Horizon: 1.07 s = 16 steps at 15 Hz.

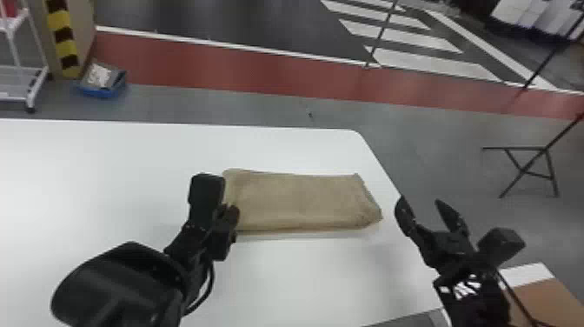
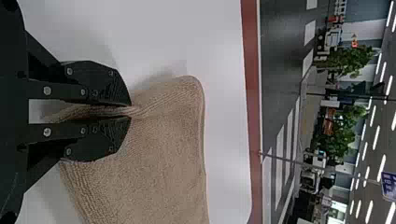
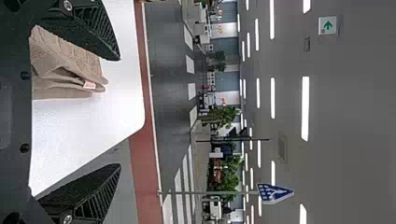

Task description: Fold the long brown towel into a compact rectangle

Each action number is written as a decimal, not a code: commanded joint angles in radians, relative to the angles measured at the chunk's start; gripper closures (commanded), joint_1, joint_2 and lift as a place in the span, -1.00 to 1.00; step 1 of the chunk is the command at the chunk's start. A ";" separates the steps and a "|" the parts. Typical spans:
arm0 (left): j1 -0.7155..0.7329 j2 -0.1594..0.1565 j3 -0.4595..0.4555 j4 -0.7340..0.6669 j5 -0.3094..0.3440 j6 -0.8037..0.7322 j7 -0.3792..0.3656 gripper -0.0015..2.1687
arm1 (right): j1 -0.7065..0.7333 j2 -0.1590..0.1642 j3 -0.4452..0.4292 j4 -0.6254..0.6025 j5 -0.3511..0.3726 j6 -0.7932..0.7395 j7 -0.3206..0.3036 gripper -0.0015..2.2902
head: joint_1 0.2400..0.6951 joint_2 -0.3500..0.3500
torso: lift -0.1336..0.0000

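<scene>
Behind the table, the head view shows a grey floor with a wide red strip (image 1: 260, 74) and white crossing stripes (image 1: 430, 61). The smooth white table (image 1: 108, 174) has a rounded corner, and near this corner lies the brown cloth towel (image 1: 300, 200), flat, as a rectangle longer from side to side than it is deep. The black left gripper (image 1: 221, 200) is at the left short end of the towel. The black right gripper (image 1: 420, 201) is beside the other end, apart from the cloth, with its fingers spread and nothing between them. I judge that most of the folding is done, because the towel is now a long, flat rectangle.

In the left wrist view, the two flat black fingers (image 2: 100, 84) are pressed together on the edge of the towel, and the cloth is gathered into a small ridge there. So this end is not flat, and it must be either carried over for one more fold or laid down and released; which one, I cannot tell.

In the right wrist view, the other end of the towel shows several loose layers, with a small pale label (image 3: 89, 85) between them. These edges are not even, so I think some aligning and smoothing is left.
</scene>
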 commanded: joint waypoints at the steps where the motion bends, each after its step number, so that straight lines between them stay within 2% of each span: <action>1: 0.012 0.008 0.004 -0.029 0.002 0.006 0.005 0.11 | 0.001 0.000 -0.002 -0.001 -0.002 -0.001 0.000 -0.93 | 1.00 -1.00 | -0.84; 3: 0.029 0.012 0.018 -0.082 0.005 0.021 0.005 0.11 | 0.011 0.003 0.000 -0.021 -0.010 -0.001 0.000 -0.93 | 1.00 -1.00 | -0.84; 5: 0.052 0.023 0.052 -0.158 -0.004 0.101 0.006 0.11 | 0.014 0.006 0.003 -0.032 -0.012 -0.001 0.000 -0.93 | 1.00 -1.00 | -0.84; 8: 0.113 0.069 0.144 -0.293 -0.033 0.236 0.005 0.11 | 0.021 0.012 0.006 -0.049 -0.012 -0.001 0.000 -0.93 | 1.00 -1.00 | -0.84; 11: 0.164 0.123 0.247 -0.367 -0.030 0.249 0.006 0.11 | 0.010 0.012 0.026 -0.047 -0.010 -0.001 0.000 -0.93 | 1.00 -1.00 | -0.84; 16: 0.231 0.186 0.382 -0.436 -0.015 0.252 0.002 0.11 | -0.004 0.017 0.050 -0.047 0.005 0.002 -0.009 -0.93 | 1.00 -1.00 | -0.84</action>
